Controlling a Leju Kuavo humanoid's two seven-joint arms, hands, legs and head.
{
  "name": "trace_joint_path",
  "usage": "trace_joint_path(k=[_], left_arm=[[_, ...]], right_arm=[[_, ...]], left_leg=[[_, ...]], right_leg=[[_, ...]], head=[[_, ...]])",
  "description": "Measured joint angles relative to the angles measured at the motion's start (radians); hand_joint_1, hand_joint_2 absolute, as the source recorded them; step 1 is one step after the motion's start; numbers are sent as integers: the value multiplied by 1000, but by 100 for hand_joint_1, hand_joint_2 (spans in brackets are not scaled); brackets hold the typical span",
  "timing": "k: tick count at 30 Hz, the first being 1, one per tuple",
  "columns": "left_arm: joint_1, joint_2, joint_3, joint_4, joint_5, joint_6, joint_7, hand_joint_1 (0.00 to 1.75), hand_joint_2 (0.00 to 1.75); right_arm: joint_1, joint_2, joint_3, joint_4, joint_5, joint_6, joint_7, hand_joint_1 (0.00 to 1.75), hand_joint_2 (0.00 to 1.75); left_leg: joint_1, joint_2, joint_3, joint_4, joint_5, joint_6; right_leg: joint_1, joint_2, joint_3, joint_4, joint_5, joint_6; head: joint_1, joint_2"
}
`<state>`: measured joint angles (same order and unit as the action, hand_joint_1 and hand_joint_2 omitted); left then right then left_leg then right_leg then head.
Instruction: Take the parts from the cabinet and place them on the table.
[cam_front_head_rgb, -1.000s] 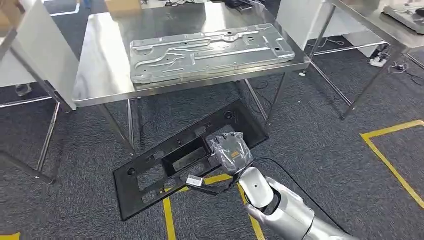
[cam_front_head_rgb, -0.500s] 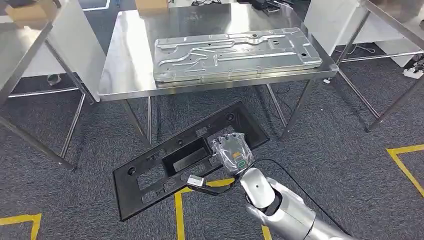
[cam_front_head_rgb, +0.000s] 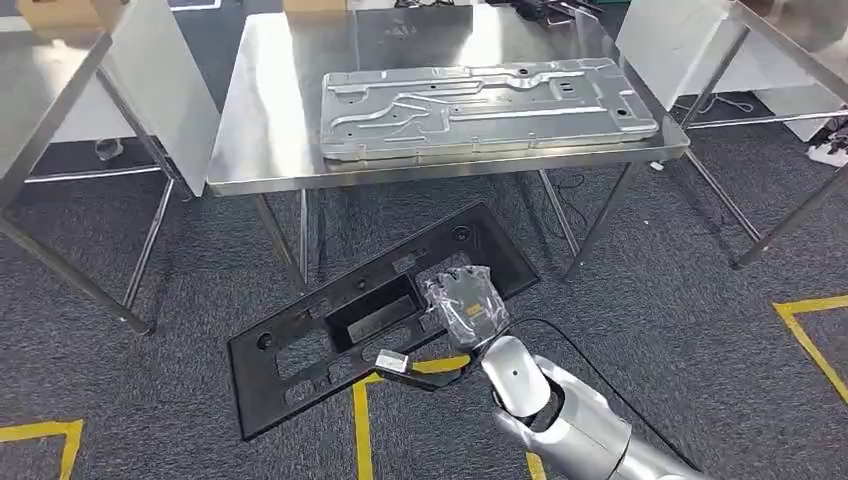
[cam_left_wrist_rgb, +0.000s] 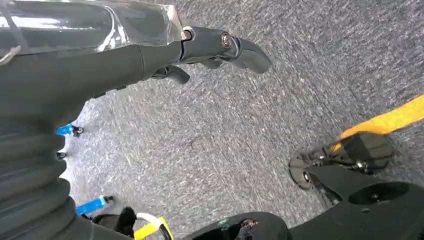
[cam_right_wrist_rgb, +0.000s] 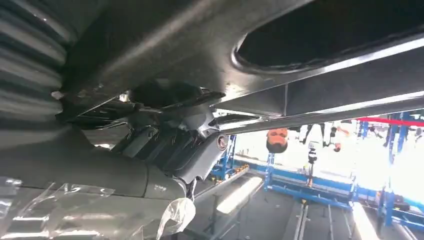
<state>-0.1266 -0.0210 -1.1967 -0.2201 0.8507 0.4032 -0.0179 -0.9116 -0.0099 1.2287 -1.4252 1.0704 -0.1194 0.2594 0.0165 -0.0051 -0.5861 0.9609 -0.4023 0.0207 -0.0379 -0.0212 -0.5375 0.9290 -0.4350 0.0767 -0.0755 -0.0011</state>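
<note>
A long black plastic panel (cam_front_head_rgb: 375, 318) with rectangular cut-outs is carried level above the grey carpet, slanting from lower left to upper right in the head view, short of the steel table (cam_front_head_rgb: 270, 120) in front. The right hand (cam_front_head_rgb: 465, 303), wrapped in clear film, grips the panel toward its right end along its near edge; in the right wrist view its fingers (cam_right_wrist_rgb: 192, 145) reach down into one of the panel's cut-outs. A pressed sheet-metal panel (cam_front_head_rgb: 487, 105) lies flat on the tabletop, along its front half and near the front edge. The left hand (cam_left_wrist_rgb: 210, 50) hangs over the carpet with its fingers loosely apart and nothing in them. Yellow tape lines (cam_front_head_rgb: 362, 425) run across the floor under the black panel, and other steel tables (cam_front_head_rgb: 60, 80) stand to either side.
</note>
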Motion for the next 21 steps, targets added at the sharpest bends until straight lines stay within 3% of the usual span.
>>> trace_joint_path(k=[11,21], left_arm=[[-6,0,0,0,-5,-10,19,0,175],[-7,0,0,0,7,-20,18,0,175]], right_arm=[[-95,-7,-65,34,-123,-8,48,175,175],[-129,-12,-97,91,-190,-10,53,175,175]], left_leg=[[7,0,1,-1,3,-3],[7,0,1,-1,3,-3]], right_leg=[[7,0,-3,7,-1,-1],[7,0,-3,7,-1,-1]], head=[[0,0],[0,0]])
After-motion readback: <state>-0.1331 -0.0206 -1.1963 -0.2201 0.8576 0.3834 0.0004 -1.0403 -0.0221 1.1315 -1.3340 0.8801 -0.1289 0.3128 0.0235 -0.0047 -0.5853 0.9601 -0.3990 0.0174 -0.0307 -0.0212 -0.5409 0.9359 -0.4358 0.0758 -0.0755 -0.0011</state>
